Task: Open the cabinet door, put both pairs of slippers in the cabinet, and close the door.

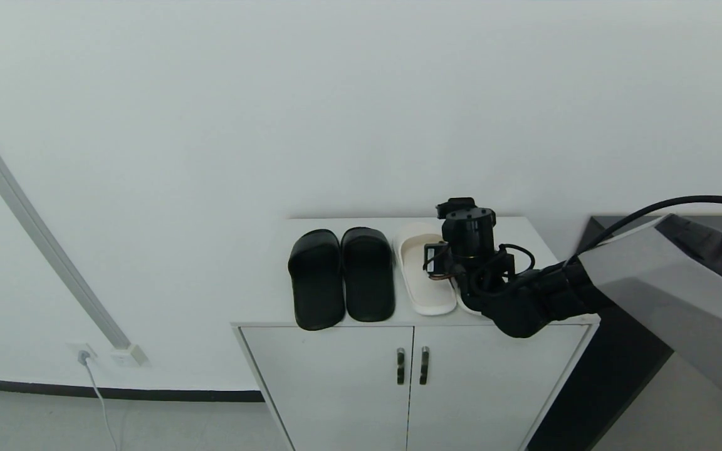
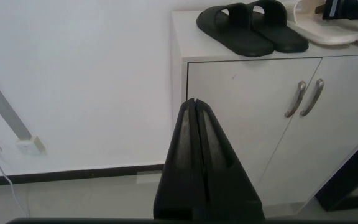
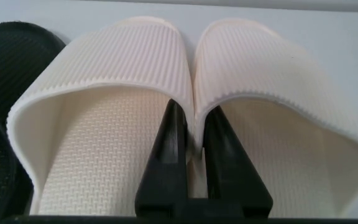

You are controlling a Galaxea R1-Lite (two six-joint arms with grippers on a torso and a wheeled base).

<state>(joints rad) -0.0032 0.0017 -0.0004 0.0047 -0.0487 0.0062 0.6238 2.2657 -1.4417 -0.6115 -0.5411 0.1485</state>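
Where the wall meets the floor at 8 o'clock of the cabinet, a grey conduit slants down to a socket. A white cable drops from the socket toward 6 o'clock.

The left gripper sits well apart from the cabinet, short of its front and just above the level of its top. Its jaws are clenched on nothing, the two black fingers pressed flat together.

Both doors are closed, and their two upright handles stand side by side at the middle seam.

On the cabinet top the black pair lies flat, the two slippers touching. Their toes point to 12 o'clock and their heels are at the front edge. Just beside them, at 3 o'clock, lies the white pair, turned the same way and also on the top. In the head view the arm covers most of the slipper on the 3 o'clock side.

The right gripper comes in from 4 o'clock and rests toward the toe end of the white pair. One finger sits inside each slipper, just short of the straps. The jaws are grasping the two inner side walls where the white slippers meet, pinching them together.
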